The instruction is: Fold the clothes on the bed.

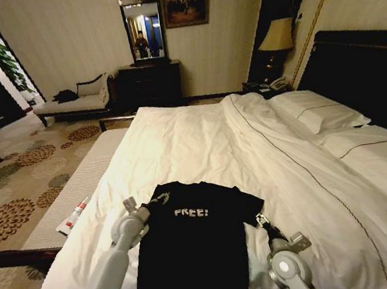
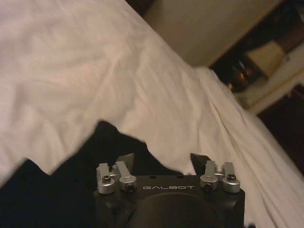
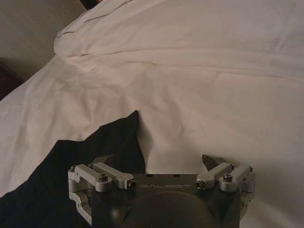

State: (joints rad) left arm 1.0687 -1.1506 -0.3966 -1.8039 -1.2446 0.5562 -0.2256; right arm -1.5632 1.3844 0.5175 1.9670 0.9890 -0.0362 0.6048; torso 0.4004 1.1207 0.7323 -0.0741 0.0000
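Black T-shirt [image 1: 193, 248] lies flat on the white duvet of the bed [image 1: 200, 143], near the foot edge closest to the robot, chest up, white "FREE!" lettering [image 1: 190, 212] readable. The right short sleeve is spread outward, the left one is folded in.

Left pincer [image 1: 159, 199] sits at the shirt's left sleeve and shoulder. In the left wrist view the left pincer [image 2: 162, 160] has its 2 fingers spread, black fabric under one fingertip and white duvet showing between them; nothing is pinched.

Right pincer [image 1: 262, 219] sits at the shirt's right sleeve edge. In the right wrist view the right pincer [image 3: 159, 160] is likewise spread, one finger over the black sleeve [image 3: 114, 142], the other over bare duvet; nothing pinched.

Pillows [image 1: 317, 110] lie at the dark headboard [image 1: 365, 65], well apart from the shirt. A padded bench [image 1: 78, 188] runs along the bed's left side.
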